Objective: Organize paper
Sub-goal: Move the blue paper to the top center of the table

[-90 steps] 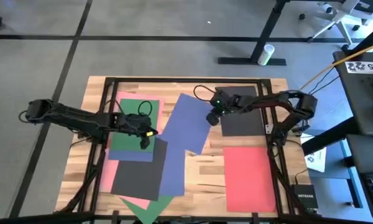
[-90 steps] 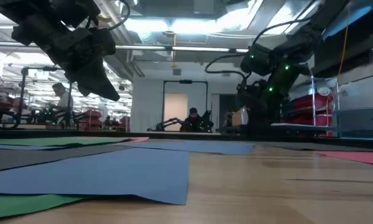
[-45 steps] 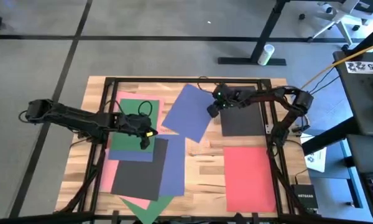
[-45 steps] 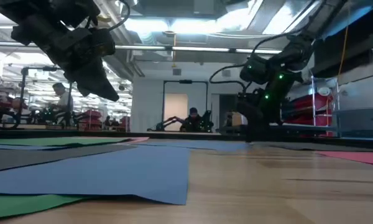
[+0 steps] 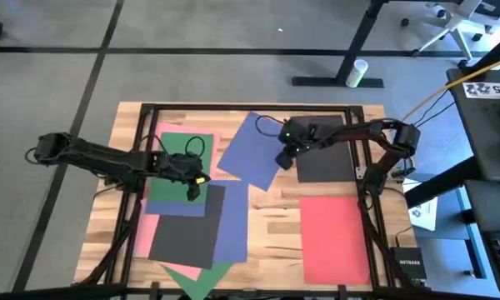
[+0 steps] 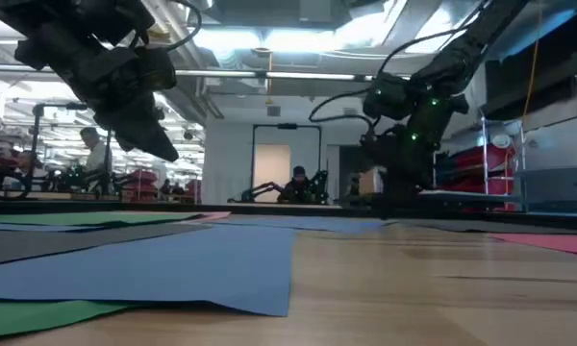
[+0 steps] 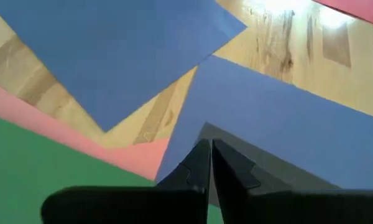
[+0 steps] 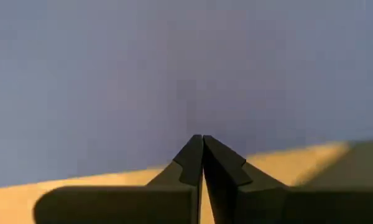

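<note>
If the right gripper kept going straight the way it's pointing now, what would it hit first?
Probably the tilted blue sheet: it fills the right wrist view just past the shut right gripper. How close the sheet lies is unclear.

"NETGEAR" on a small black box beside the table, other printing unreadable

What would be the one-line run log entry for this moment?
right end effector: shut, at edge of tilted blue sheet | left end effector: shut, over left pile | red sheet: lying apart
</note>
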### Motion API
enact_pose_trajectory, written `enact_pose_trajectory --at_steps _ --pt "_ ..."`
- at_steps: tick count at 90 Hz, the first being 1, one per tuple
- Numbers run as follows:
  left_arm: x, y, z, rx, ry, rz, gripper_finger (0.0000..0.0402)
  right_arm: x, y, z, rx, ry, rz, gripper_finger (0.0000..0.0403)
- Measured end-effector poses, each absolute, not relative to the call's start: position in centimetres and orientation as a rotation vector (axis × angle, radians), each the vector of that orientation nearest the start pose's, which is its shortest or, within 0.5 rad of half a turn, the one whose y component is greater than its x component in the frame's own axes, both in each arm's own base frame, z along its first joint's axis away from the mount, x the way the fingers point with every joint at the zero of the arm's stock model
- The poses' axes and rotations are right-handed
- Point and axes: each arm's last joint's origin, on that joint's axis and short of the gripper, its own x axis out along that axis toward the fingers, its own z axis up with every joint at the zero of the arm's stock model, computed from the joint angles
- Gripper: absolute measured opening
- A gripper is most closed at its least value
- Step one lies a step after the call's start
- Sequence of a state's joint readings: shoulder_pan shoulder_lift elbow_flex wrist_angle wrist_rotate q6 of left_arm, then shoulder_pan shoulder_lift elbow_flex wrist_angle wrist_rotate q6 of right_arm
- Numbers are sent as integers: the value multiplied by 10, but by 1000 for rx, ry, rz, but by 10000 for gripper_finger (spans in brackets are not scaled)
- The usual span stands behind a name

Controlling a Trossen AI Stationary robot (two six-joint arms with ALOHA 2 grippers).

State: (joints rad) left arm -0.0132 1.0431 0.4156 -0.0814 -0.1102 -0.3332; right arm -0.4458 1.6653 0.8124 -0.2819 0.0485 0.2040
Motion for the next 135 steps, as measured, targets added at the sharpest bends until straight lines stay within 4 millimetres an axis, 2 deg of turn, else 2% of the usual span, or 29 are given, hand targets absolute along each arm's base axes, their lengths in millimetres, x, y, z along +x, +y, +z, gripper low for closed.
enact_pose_trajectory --at_steps 23,50,87,115,135 --pt "194 1 173 -279 690 212 0 250 -142 131 443 1126 -626 0" --pt "194 1 173 -278 690 212 0 245 -158 133 499 1058 -632 0" --pt "193 1 173 -278 692 212 0 243 -158 130 508 1092 -631 0" --pt "193 1 173 -278 692 213 0 248 -163 117 517 1079 -621 0" --pt "193 1 173 -278 692 213 0 264 -177 131 436 991 -667 0"
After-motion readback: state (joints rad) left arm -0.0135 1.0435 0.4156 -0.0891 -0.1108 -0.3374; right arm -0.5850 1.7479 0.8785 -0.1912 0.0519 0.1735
